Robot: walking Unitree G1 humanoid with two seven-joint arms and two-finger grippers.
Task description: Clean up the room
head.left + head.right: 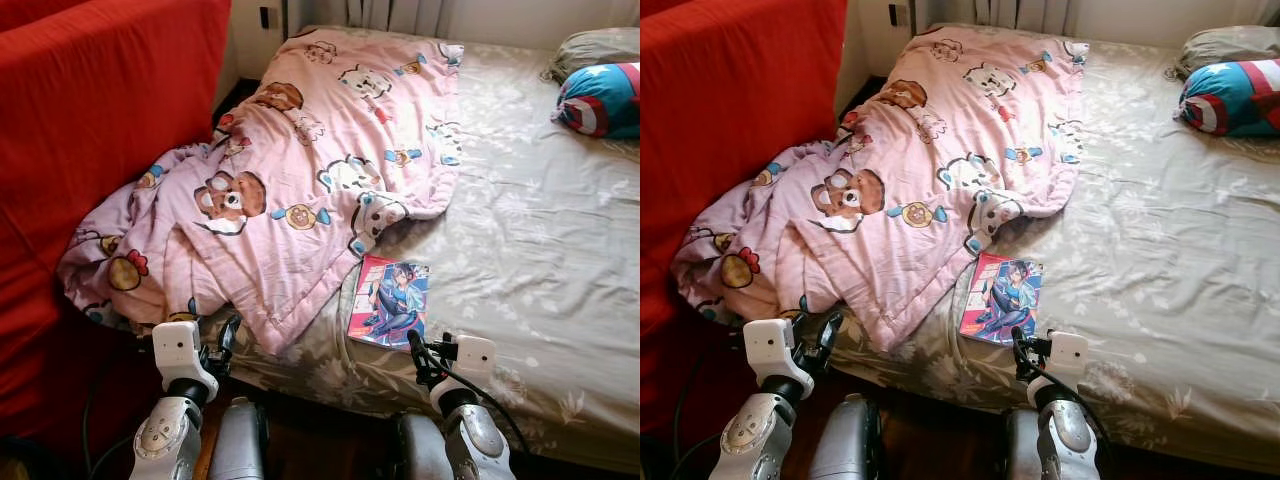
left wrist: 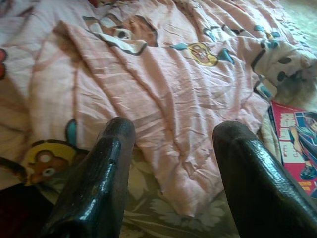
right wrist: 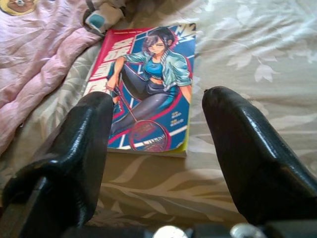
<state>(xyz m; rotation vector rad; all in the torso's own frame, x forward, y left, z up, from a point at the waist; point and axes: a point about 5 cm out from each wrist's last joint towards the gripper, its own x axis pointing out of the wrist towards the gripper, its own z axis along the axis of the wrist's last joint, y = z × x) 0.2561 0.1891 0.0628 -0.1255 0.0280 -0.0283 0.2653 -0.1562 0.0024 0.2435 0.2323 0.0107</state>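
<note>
The right gripper (image 3: 153, 163) hangs at the near edge of the bed (image 1: 560, 300), fingers spread wide and aimed at the glossy comic book with a red border (image 1: 390, 300), probably to pick it up. The book lies flat beside the crumpled pink cartoon-bear quilt (image 1: 300, 170). Its cover lettering is not readable. The left gripper (image 2: 173, 173), fingers also wide, faces the quilt's near corner.

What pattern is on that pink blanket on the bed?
Cartoon bears and animals on the pink blanket; the left eye view shows it best.
</note>
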